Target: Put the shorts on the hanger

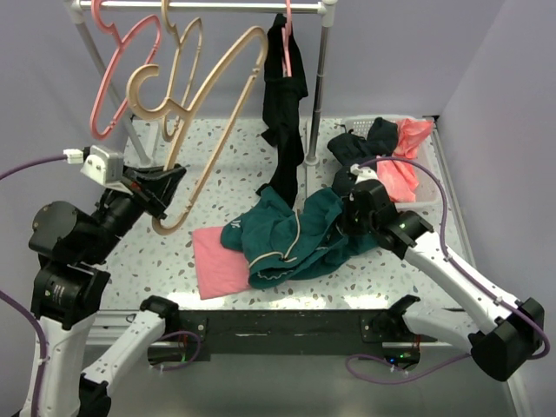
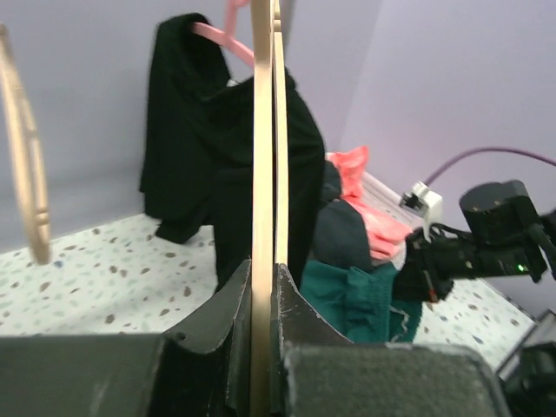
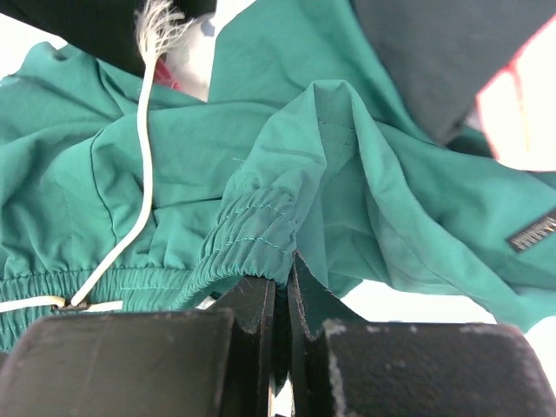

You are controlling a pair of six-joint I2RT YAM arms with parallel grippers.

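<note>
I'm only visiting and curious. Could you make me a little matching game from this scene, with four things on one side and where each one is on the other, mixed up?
Things:
1. shorts
2. tan hanger
3. black garment
4. pink cloth

Places:
A. hung on a pink hanger
B. flat on the table
C. clamped in the left gripper
D. waistband pinched by the right gripper

Pairs: 1-D, 2-C, 3-A, 4-B
</note>
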